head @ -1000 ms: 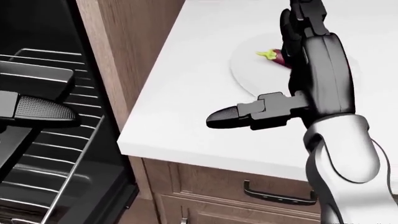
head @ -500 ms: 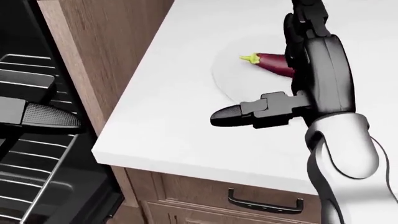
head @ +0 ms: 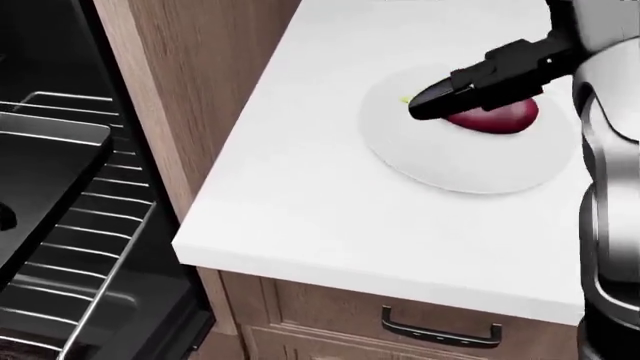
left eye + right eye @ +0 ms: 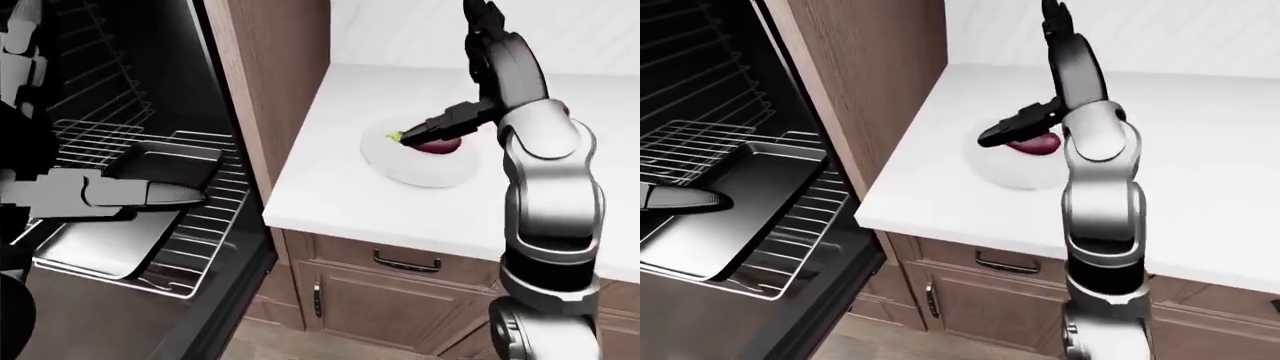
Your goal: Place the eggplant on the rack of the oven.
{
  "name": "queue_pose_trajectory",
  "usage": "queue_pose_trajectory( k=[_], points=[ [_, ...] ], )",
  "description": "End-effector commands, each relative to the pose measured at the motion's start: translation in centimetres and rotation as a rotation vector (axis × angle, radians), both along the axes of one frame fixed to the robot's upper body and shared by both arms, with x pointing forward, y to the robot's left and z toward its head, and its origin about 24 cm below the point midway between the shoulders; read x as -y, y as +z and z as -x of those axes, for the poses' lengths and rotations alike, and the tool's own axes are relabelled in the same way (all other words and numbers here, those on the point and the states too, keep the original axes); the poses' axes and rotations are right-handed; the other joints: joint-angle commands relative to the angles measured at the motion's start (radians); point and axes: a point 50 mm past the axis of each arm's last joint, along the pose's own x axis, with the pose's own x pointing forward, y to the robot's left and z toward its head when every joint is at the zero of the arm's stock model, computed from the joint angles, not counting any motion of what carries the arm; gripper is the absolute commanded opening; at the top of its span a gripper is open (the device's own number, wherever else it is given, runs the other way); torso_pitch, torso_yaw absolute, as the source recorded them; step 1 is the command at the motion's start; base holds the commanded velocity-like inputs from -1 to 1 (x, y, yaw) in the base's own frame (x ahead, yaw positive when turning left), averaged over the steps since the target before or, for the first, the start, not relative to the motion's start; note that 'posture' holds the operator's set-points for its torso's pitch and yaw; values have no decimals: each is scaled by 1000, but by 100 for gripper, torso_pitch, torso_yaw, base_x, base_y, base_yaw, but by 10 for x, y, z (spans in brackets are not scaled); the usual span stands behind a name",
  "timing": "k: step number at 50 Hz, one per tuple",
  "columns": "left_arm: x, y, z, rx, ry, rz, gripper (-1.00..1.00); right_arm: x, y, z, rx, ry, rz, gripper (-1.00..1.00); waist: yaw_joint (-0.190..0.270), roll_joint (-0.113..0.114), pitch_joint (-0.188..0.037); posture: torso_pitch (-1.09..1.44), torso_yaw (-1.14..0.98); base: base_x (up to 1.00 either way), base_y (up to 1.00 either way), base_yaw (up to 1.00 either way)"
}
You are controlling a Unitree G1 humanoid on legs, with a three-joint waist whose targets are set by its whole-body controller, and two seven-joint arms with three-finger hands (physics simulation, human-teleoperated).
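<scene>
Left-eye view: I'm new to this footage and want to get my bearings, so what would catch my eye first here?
The purple eggplant stands out, lying on a white plate on the white counter at centre right, with the right hand reaching over it, one dark finger across its stem end. At left the oven gapes open, its wire rack pulled out and carrying a dark tray.

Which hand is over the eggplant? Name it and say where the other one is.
The right hand: a dark finger lies across the eggplant on the white plate. The left hand hangs by the oven rack.
</scene>
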Motion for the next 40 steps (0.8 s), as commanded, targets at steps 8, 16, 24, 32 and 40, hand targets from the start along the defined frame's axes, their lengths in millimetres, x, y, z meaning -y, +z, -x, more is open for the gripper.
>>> queue_pose_trajectory(
  k=[8, 16, 24, 32, 40],
  points=[
    [2, 6, 8, 56, -21, 10, 100, 19, 36, -23, -100, -90, 319, 100, -2, 17, -12, 0, 0, 0, 0, 0],
    [2, 5, 4, 55, -20, 7, 100, 12, 41, -65, -193, -84, 540, 100, -11, 39, -14, 0, 0, 0, 0, 0],
    [3, 5, 3, 54, -23, 3, 100, 1, 29, -93, -252, -43, 625, 100, -11, 49, -20, 0, 0, 0, 0, 0],
    [2, 4, 2, 54, -20, 2, 100, -12, 25, -104, -274, -10, 637, 100, -13, 56, -24, 0, 0, 0, 0, 0],
    [1, 2, 3, 49, -14, -6, 100, -15, 19, -109, -312, 3, 658, 100, -12, 52, -27, 0, 0, 0, 0, 0]
  ],
)
